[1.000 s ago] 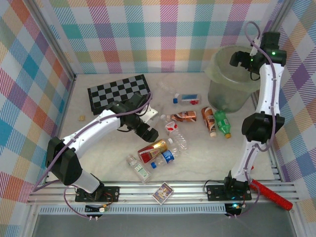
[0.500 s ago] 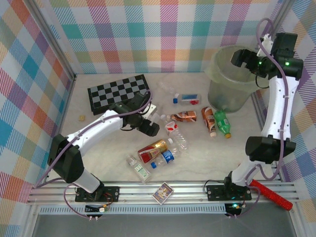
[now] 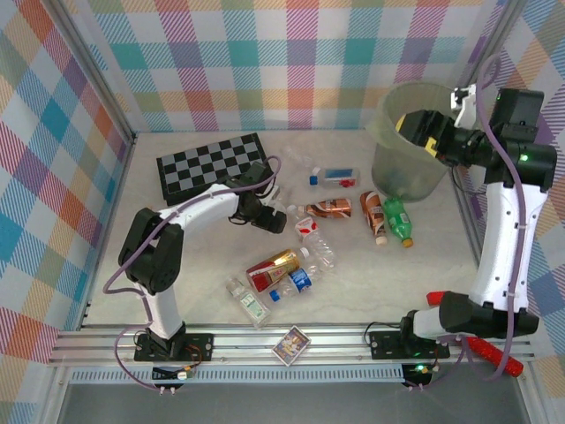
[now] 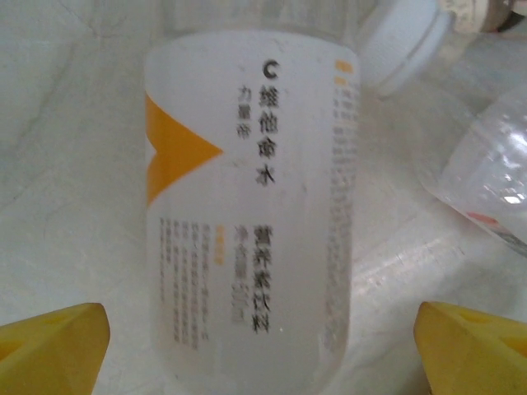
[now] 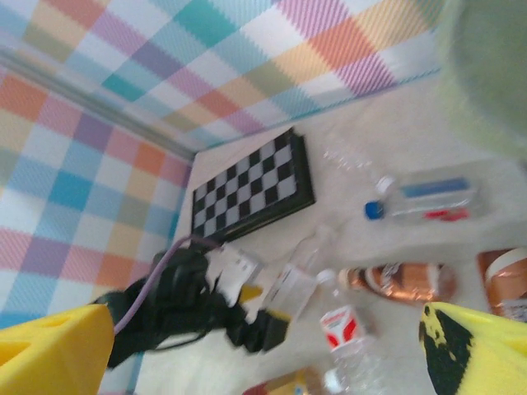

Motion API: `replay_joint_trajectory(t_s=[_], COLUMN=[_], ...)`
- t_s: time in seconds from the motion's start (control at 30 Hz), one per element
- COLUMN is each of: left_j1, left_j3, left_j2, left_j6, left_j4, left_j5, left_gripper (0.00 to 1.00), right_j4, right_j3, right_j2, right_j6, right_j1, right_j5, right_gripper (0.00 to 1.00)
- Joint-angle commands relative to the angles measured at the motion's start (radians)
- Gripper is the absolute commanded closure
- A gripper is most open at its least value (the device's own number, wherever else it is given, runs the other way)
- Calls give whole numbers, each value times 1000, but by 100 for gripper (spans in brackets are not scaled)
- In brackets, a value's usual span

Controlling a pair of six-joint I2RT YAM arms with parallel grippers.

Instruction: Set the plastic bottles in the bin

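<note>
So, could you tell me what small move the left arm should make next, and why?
Probably close the left gripper on the white-labelled clear bottle. The left wrist view shows that bottle lying centred between the open yellow fingertips, with a gap on each side and nothing else between them. It may need to ease down slightly first.

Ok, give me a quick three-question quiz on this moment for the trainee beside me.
1. True or false: the left gripper has its fingers shut tight on the white-label bottle.
2. The right gripper is nearest which thing? A) chequered board B) bin C) card box
3. What colour is the cap of the blue-label bottle lying towards the back wall?
Key: 1 false, the fingers stand apart on either side of it; 2 B; 3 blue.
</note>
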Motion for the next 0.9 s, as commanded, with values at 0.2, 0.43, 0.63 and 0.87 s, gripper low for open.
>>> replay_joint_trajectory(t_s=[0.2, 0.43, 0.63, 0.87], left_j1=[20, 20, 22, 25], left_j3=[18, 0, -25, -21], left_j2=[74, 77, 43, -66], left_j6=[14, -7, -23, -43], left_j4=[47, 81, 99, 75], left_j5=[-6, -9, -27, -41], left_gripper=[17, 36, 44, 44], right_j4=[108, 228, 414, 570], right_j3=[-228, -435, -613, -642], right_j2=[-102, -138, -130, -38], right_j6=[28, 84, 198, 291], right_j1=[68, 197, 302, 386], right_j5=[-176, -103, -52, -23], right_gripper=[5, 5, 5, 5])
